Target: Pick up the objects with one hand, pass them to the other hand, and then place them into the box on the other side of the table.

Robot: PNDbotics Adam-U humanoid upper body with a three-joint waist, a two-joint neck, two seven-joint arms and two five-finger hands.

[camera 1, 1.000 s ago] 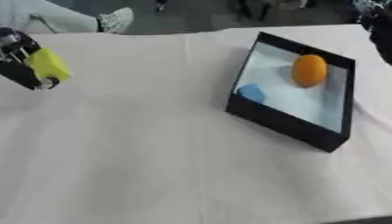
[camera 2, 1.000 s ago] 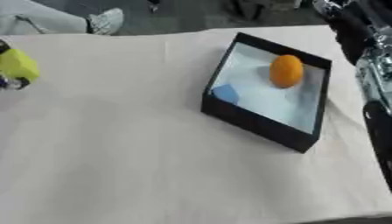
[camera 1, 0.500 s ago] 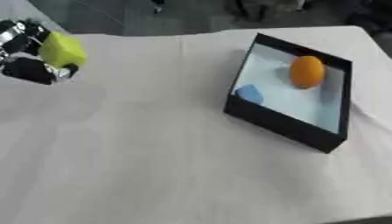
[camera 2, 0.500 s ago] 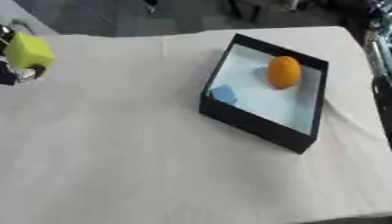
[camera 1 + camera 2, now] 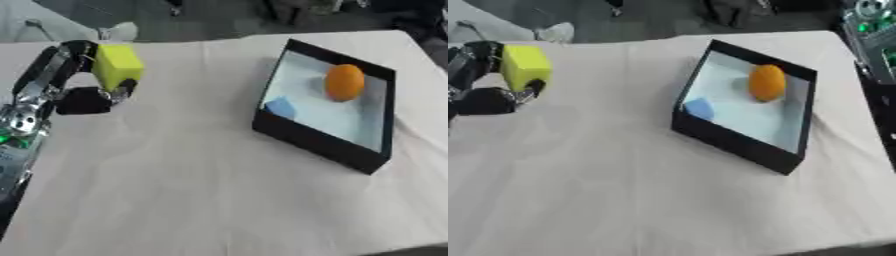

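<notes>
A table (image 5: 201,190) draped in a pale cloth fills the view, with a dark floor beyond its far edge. On its right side sits a black box (image 5: 317,141) with a pale lining, turned askew; inside lie an orange ball (image 5: 344,83) toward the far wall and a small blue piece (image 5: 280,107) near the left wall.

At far left the left hand (image 5: 83,90) is raised off the cloth, its fingers curled round a yellow block (image 5: 116,66), which is held above the table and well apart from the box. Of the right arm only a sliver of casing with green lights shows at the upper right edge of the right eye view; the right hand itself is out of sight, so its fingers cannot be judged.

The step in hand looks like the carry toward the handover. To do it well, the left hand should bring the block to the middle of the table, keeping it high and turning a free face outward, so the right hand has bare surface to close on. The left fingers should let go only once the right hand has the block, and the drop should aim at the open lining between ball and blue piece.
</notes>
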